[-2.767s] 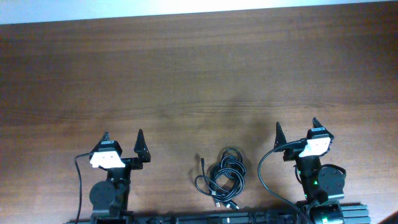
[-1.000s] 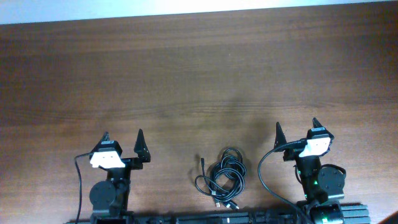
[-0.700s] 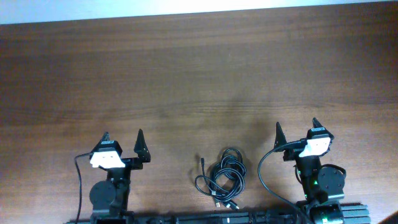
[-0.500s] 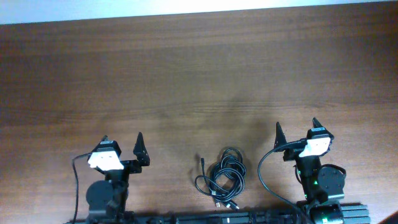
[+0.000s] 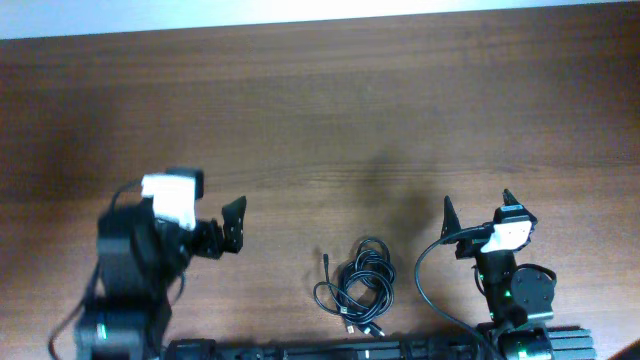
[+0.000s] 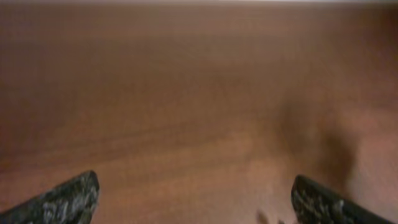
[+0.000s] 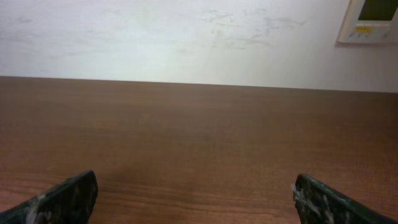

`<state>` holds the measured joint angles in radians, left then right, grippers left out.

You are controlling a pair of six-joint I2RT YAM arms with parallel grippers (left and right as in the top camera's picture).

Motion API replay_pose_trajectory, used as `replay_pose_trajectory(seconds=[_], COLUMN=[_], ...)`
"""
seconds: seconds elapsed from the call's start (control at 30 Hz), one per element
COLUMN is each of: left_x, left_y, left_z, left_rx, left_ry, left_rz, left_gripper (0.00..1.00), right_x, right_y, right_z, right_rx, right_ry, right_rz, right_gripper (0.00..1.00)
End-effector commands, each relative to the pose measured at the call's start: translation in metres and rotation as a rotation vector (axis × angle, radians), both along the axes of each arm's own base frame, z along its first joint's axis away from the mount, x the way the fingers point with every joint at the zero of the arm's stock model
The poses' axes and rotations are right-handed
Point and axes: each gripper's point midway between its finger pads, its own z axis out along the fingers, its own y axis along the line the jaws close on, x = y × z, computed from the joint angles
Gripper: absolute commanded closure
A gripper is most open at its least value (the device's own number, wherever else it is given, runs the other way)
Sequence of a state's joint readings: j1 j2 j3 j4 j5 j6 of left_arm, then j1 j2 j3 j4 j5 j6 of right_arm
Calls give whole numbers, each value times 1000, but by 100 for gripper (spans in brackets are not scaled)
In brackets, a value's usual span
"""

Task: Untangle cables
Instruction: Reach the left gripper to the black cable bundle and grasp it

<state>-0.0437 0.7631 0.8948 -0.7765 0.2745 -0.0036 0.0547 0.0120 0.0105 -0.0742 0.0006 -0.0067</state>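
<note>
The cables (image 5: 356, 290) lie as one small bundle of thin black loops on the wooden table (image 5: 320, 120), near its front edge between the two arms. A plug end (image 5: 324, 258) sticks out at the bundle's upper left. My left gripper (image 5: 224, 230) is raised and motion-blurred to the left of the bundle, apart from it. In the left wrist view it (image 6: 193, 202) is open and empty over bare, blurred wood. My right gripper (image 5: 476, 208) is to the right of the bundle. In the right wrist view it (image 7: 196, 199) is open and empty. The cables just show at the bottom edge of the left wrist view, but not in the right wrist view.
A thicker black wire (image 5: 420, 272) loops from the right arm beside the bundle. The table's far edge (image 5: 320, 18) meets a white wall. The right wrist view shows that wall with a small panel (image 7: 373, 18) at upper right.
My left arm has lifted and swung forward, its wrist turning toward the right, and it is blurred now. The right arm and the cable bundle have not moved.
</note>
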Motion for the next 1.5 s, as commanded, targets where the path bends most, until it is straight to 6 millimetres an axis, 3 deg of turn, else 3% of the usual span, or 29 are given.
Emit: replay_pose_trajectory(seconds=[0.0, 0.07, 0.17, 0.27, 0.37, 0.5, 0.67, 0.93, 1.03, 1.2, 1.4, 1.47], left_x=[15, 20, 5, -15, -40, -60, -73, -92, -84, -84, -72, -69], left_y=[-24, -47, -101, -135, -160, -174, -197, -227, -232, -219, -237, -242], left_z=[4, -10, -67, -109, -140, -175, -192, -198, -211, -230, -239, -238], left_rx=[55, 92, 202, 268, 340, 536, 595, 593, 604, 649, 594, 583], left_ry=[126, 243, 458, 602, 701, 743, 713, 633, 564, 549, 434, 412], left_rz=[-171, -280, -538, -673, -797, -875, -952, -1052, -1041, -1032, -1027, -1026], left_gripper=[1, 1, 1, 1, 1, 1, 1, 1, 1, 1, 0, 11], right_x=[0, 0, 0, 0, 0, 0, 0, 0, 0, 0, 0, 0], right_y=[-3, -3, -3, -3, -3, -3, -3, -3, -3, -3, -3, -3], right_z=[-2, -2, -2, -2, -2, -2, -2, -2, -2, -2, -2, -2], right_rx=[0, 0, 0, 0, 0, 0, 0, 0, 0, 0, 0, 0], right_ry=[4, 4, 4, 4, 4, 4, 4, 4, 4, 4, 4, 4], right_rz=[-16, -16, -16, -16, -16, -16, -16, -16, -16, -16, -16, -16], right_gripper=[1, 1, 1, 1, 1, 1, 1, 1, 1, 1, 1, 1])
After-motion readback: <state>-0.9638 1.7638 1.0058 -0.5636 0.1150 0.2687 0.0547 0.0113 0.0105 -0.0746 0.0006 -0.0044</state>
